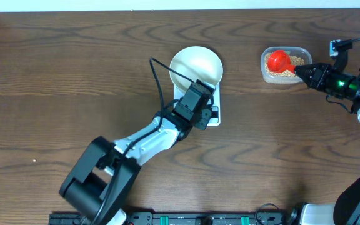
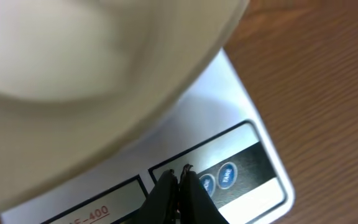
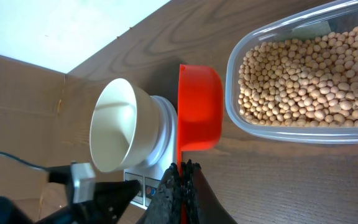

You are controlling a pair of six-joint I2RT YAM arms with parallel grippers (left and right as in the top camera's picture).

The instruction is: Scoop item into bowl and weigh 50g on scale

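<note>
1. Left wrist: tap scale [image 2: 229,106] button [image 2: 207,182] squarely with pressed-together left gripper [image 2: 178,177], clear of empty white bowl [image 2: 73,74] on it.
2. Hold red scoop [image 3: 199,109] level in pinching right gripper [image 3: 180,171], at tub [image 3: 230,99] of soybeans [image 3: 303,74].

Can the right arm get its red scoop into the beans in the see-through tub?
Probably yes. The right gripper holds the red scoop above the tub. The tub has no lid, the beans lie open on top, and nothing stands between them.
</note>
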